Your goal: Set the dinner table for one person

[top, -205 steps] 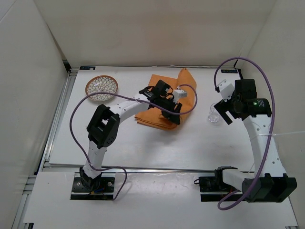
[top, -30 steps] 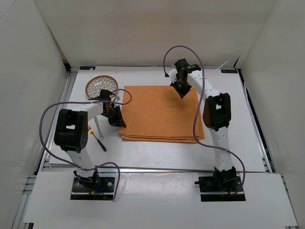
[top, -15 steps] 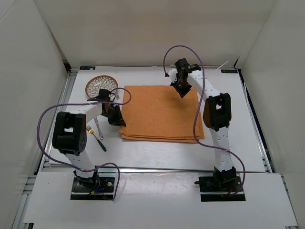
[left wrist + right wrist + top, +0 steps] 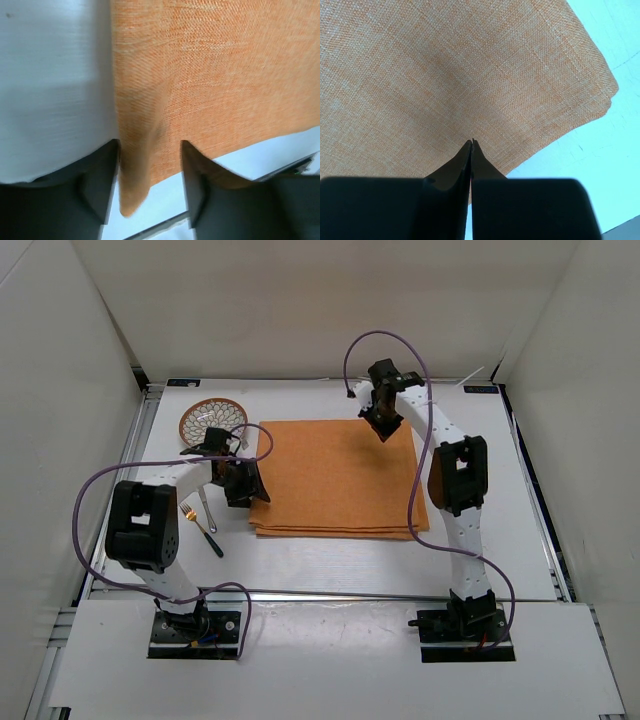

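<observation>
The orange placemat (image 4: 335,485) lies flat and folded in layers in the middle of the white dinner table (image 4: 330,555). My left gripper (image 4: 250,485) is at the mat's left edge. In the left wrist view it (image 4: 150,145) stands open, with a loose fold of the placemat (image 4: 215,75) hanging between the jaws. My right gripper (image 4: 383,430) is over the mat's far right corner. In the right wrist view it (image 4: 471,142) is shut, tips just above the placemat (image 4: 445,65), with nothing showing between them.
A round patterned dish (image 4: 213,423) sits at the far left of the table. A silver spoon (image 4: 206,505) and a gold fork with a dark handle (image 4: 205,530) lie left of the mat, beside my left arm. White walls surround the table.
My left gripper is now open around the mat's left edge, having moved well to the left. The right arm has moved over the mat's far right corner. Earlier the mat was crumpled under the left gripper.
</observation>
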You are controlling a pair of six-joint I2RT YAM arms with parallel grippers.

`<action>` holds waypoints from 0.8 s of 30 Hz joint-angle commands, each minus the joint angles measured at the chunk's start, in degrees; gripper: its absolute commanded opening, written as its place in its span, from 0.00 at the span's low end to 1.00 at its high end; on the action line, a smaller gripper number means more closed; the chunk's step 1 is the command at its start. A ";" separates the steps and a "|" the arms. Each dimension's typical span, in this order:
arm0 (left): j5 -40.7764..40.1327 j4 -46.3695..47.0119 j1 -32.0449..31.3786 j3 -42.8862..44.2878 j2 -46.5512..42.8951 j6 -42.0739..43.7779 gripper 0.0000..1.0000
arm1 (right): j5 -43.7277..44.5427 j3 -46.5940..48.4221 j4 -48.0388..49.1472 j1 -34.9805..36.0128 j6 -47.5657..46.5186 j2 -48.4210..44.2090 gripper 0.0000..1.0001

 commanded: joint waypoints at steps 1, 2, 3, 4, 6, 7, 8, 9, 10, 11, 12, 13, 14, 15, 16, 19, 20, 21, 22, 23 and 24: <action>-1.45 0.26 -0.06 0.67 -3.52 -0.56 0.68 | 0.61 1.11 0.59 -0.10 -0.53 -4.03 0.00; -1.45 0.26 -0.06 0.67 -3.52 -0.04 0.79 | 0.61 0.59 0.59 -0.10 -0.53 -4.55 0.01; -1.45 0.26 -0.06 1.19 -3.00 0.49 0.87 | 0.61 0.58 0.59 -0.10 -0.53 -4.56 0.01; -1.45 0.26 -0.06 1.98 -2.99 0.49 0.89 | 0.61 0.58 0.59 -0.10 -0.53 -4.56 0.01; -1.45 0.26 -0.06 3.91 -2.99 1.98 1.00 | 0.61 0.58 0.59 -0.10 -0.53 -4.56 0.01; -1.45 0.26 -0.06 4.79 -2.99 3.20 1.00 | 0.61 0.58 0.59 -0.10 -0.53 -5.17 0.02; -0.84 -0.53 -0.06 5.93 -3.69 4.52 1.00 | 1.13 0.58 0.59 -0.10 -1.05 -5.17 0.02; -0.84 -1.23 -0.06 7.34 -3.69 5.84 1.00 | 1.14 0.58 0.59 -0.10 -1.05 -5.87 0.04; -2.49 -2.72 -0.06 10.48 -5.09 8.20 1.00 | 1.14 0.58 0.59 -0.10 -1.05 -6.92 0.12; -4.07 -3.43 -0.06 11.99 -5.62 9.53 1.00 | 1.14 0.58 0.59 -0.10 -1.66 -7.45 0.32; -6.00 -4.13 -0.06 13.40 -6.15 10.76 1.00 | 1.14 0.58 0.59 -0.10 -2.36 -8.16 0.51; -8.20 -4.66 0.81 14.63 -6.68 11.65 1.00 | 1.14 0.58 0.59 -0.10 -2.37 -9.90 0.77; -10.57 -5.36 1.69 16.30 -7.21 12.79 1.00 | 1.92 0.58 0.59 0.51 -2.98 -11.05 0.90; -10.59 -5.89 4.92 17.19 -7.21 13.32 1.00 | 1.93 0.58 0.59 0.52 -3.68 -12.46 0.95; -9.72 -5.90 6.95 18.50 -6.60 13.32 1.00 | 1.93 -0.20 0.59 0.52 -3.69 -15.51 1.00; -6.99 -8.17 14.50 20.79 -4.67 13.85 1.00 | 2.80 -1.69 0.59 1.84 -4.74 -21.41 1.00; -5.60 -8.70 16.19 22.10 -3.10 14.37 1.00 | 3.85 -2.31 -0.11 2.53 -5.27 -22.83 1.00; -4.36 -8.71 17.86 22.12 -2.21 14.99 1.00 | 4.39 -3.62 -0.11 3.15 -5.27 -24.15 1.00; -3.22 -8.71 21.00 23.07 -1.16 14.99 1.00 | 4.91 -4.33 -0.90 3.15 -5.27 -26.77 1.00; -1.64 -8.71 22.52 23.61 1.29 14.99 1.00 | 5.44 -5.04 -1.69 3.76 -5.27 -28.01 1.00; 1.51 -8.71 23.92 24.83 2.79 15.86 1.00 | 6.05 -5.04 -2.31 3.77 -5.27 -29.16 1.00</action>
